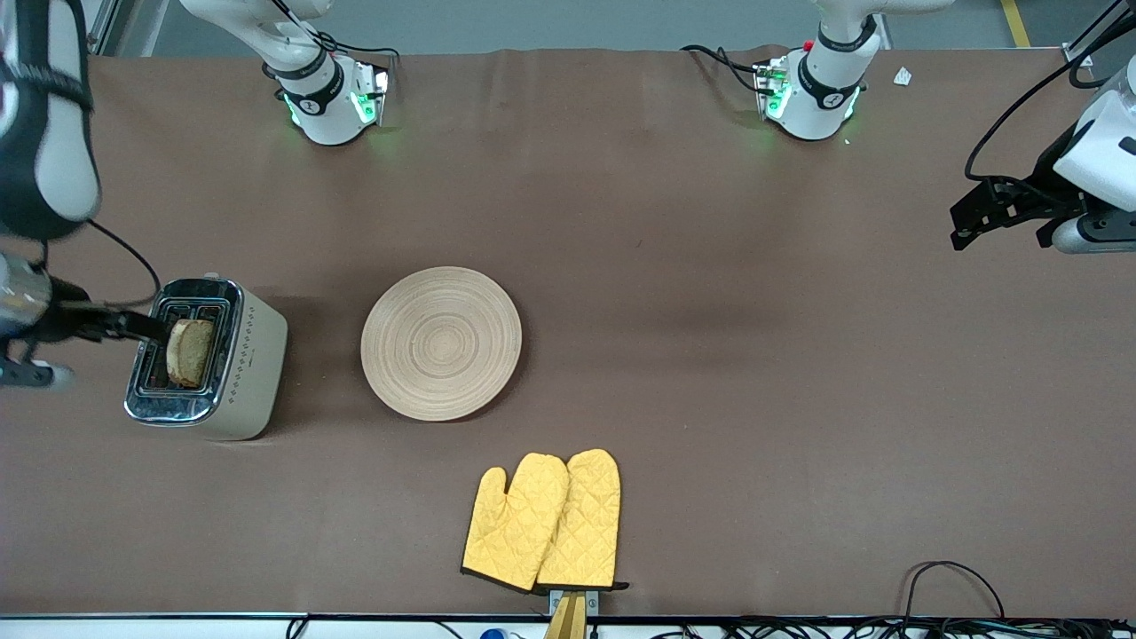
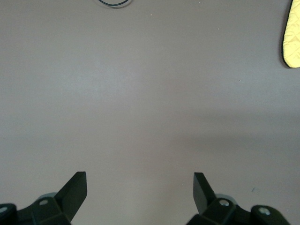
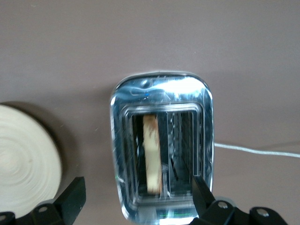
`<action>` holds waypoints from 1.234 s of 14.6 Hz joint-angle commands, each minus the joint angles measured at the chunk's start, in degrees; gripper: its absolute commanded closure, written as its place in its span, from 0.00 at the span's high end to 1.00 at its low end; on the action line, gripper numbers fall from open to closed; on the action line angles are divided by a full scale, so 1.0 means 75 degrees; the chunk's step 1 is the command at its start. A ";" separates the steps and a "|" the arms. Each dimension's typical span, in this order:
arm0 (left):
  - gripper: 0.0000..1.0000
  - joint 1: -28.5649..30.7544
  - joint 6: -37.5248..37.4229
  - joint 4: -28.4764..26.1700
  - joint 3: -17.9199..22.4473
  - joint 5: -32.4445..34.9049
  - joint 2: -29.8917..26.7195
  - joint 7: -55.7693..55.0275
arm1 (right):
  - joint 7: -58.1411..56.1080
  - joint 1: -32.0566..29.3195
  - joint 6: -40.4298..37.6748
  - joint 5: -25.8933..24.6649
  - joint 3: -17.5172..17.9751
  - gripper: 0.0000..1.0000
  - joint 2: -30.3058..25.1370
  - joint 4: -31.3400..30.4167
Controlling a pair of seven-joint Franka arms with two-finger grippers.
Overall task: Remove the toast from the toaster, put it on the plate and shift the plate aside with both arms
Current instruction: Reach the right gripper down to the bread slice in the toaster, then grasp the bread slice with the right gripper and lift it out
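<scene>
Handling toast (image 3: pixel 151 154): judged light, crumbly; best pinched at raised top edge.
Right end effector (image 3: pixel 133 193): open over toaster (image 3: pixel 161 145).
Left end effector (image 2: pixel 139 191): open, waiting over bare counter (image 2: pixel 140 93).

The left claw (image 2: pixel 140 187) hangs over bare brown desk (image 2: pixel 140 93), its two black fingers (image 2: pixel 75 190) spread wide with nothing between them. A corner of a yellow quilted oven mitt (image 2: pixel 293 40) shows at one edge, and a loop of dark cable (image 2: pixel 112 3) at another.
</scene>
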 commanded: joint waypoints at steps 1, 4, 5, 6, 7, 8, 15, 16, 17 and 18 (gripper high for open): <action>1.00 0.0006 -0.0101 0.0195 -0.0013 0.0144 0.0073 0.0143 | -0.0055 -0.0045 0.0269 -0.0104 -0.0046 1.00 0.0616 0.0128; 1.00 0.0006 -0.0101 0.0195 -0.0013 0.0144 0.0073 0.0155 | -0.0055 -0.0034 0.0246 -0.0092 -0.0046 1.00 0.0934 0.0070; 1.00 0.0006 -0.0101 0.0195 -0.0013 0.0144 0.0073 0.0155 | -0.0055 -0.0010 0.0165 -0.0092 -0.0046 1.00 0.0923 0.0034; 1.00 0.0006 -0.0101 0.0195 -0.0013 0.0144 0.0073 0.0155 | -0.0055 0.0002 0.0025 -0.0081 -0.0035 1.00 0.0923 0.0034; 1.00 0.0018 -0.0101 0.0195 -0.0013 0.0144 0.0073 0.0155 | -0.0055 0.0002 -0.0093 -0.0081 -0.0034 1.00 0.0911 0.0034; 1.00 0.0018 -0.0101 0.0195 -0.0013 0.0144 0.0073 0.0166 | -0.0066 0.0013 -0.0222 -0.0081 -0.0034 1.00 0.0911 0.0034; 1.00 0.0018 -0.0101 0.0160 -0.0002 0.0144 0.0073 0.0178 | -0.1026 -0.0103 -0.0446 0.0012 -0.0104 0.16 0.0899 0.0034; 1.00 0.0018 -0.0101 0.0160 -0.0002 0.0144 0.0073 0.0178 | -0.1050 -0.0104 -0.0445 0.0025 -0.0151 0.04 0.0899 0.0034; 1.00 0.0018 -0.0101 0.0171 -0.0002 0.0144 0.0062 0.0178 | -0.1051 -0.0092 -0.0480 0.0025 -0.0163 0.00 0.0899 0.0069; 1.00 0.0018 -0.0101 0.0160 -0.0002 0.0132 0.0073 0.0178 | -0.1051 -0.0080 -0.0527 0.0025 -0.0163 0.00 0.0876 0.0116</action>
